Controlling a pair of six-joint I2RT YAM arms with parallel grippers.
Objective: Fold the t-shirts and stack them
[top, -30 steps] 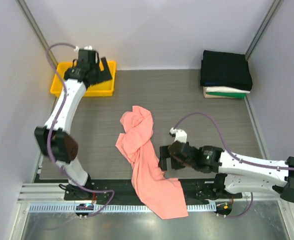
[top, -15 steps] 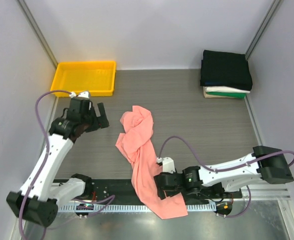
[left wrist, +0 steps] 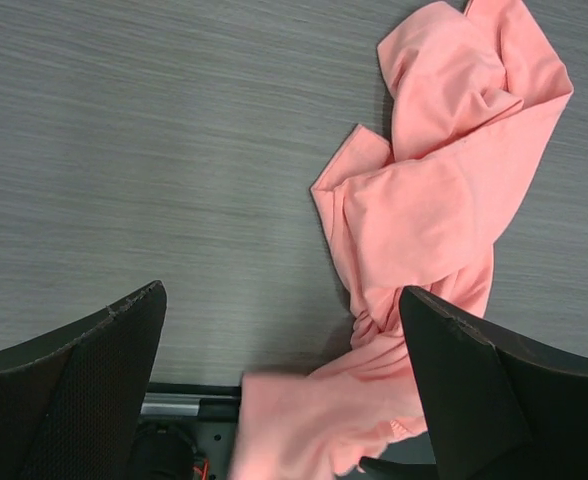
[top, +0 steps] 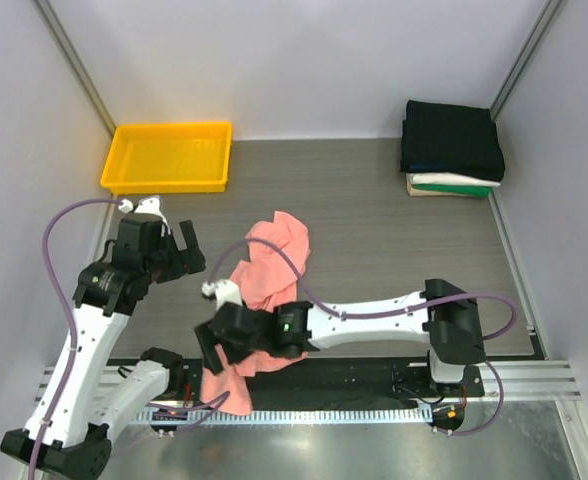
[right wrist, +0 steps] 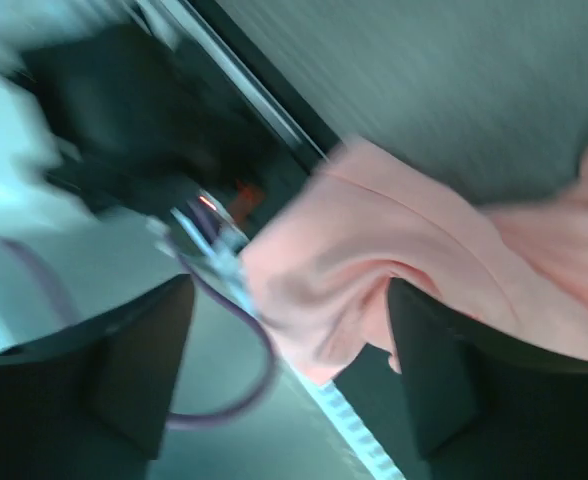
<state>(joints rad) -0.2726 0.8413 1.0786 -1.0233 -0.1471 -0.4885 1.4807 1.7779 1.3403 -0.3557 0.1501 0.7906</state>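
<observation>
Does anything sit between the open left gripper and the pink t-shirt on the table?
Nothing visible does. Only bare table lies between the left gripper and the salmon-pink t-shirt. The right gripper is at the shirt's near end, outside that path.

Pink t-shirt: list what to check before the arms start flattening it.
1. Left gripper open and empty: ok, jaws wide over the table beside the pink t-shirt.
2. Right gripper holding the shirt: not ok; fabric sits between its fingers, but the jaws are opening.
3. Shirt flat: not ok, bunched and twisted.
4. Shirt fully on the table: not ok, its near end hangs past the edge over the black rail.
5. Folded stack out of the way: ok, far right corner, apart from both arms.
</observation>
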